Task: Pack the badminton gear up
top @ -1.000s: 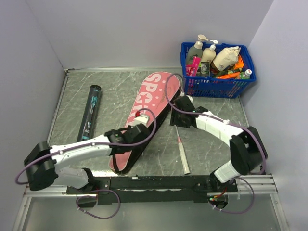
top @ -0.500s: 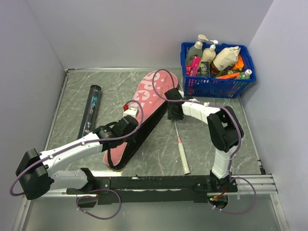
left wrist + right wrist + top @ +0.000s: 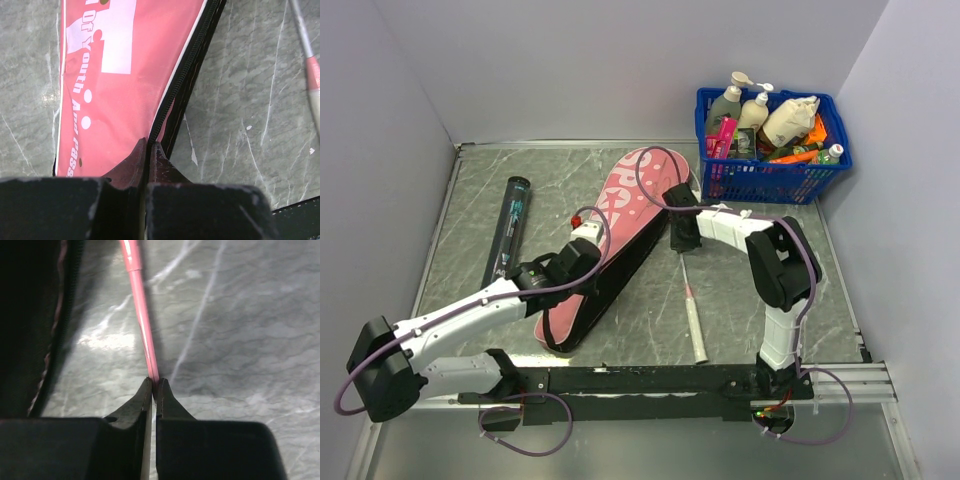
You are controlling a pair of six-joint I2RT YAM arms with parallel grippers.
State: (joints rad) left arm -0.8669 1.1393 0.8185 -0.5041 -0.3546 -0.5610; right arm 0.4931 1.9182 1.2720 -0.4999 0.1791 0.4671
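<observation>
Packing looks only part done. The long pink fabric racket cover lettered in white (image 3: 625, 200) lies across the middle of the grey marble-patterned bench (image 3: 560, 170), running from 12 o'clock down to 7 o'clock, and its black zipper gapes along the right-hand edge. The left gripper (image 3: 148, 146) has its fingers pressed together on the cover's soft flap just beside the zipper, seemingly holding the mouth open. The right gripper (image 3: 154, 385), at the cover's 3 o'clock side, is pinching the thin pink racket with a white handle (image 3: 696, 330) by its slim, glossy shaft. The handle trails off toward 5 o'clock, flat on the bench and outside the cover. The racket's head is hidden by the gripper and the cover's edge, so I cannot tell how far in it sits, if at all. No second racket and no shuttlecocks show in these views; whether any are already inside is not visible. The slim black cylindrical tube with teal print (image 3: 508, 232) lies apart at 9 o'clock, untouched. By my reading, the racket must go fully in, the tube must be dealt with, and the zipper must be closed. The cover is limp cloth with a toothed zip, the shaft hard and smooth, the tube rigid and round. The blue plastic lattice basket of bottles (image 3: 770, 182) stands at 1 o'clock.
</observation>
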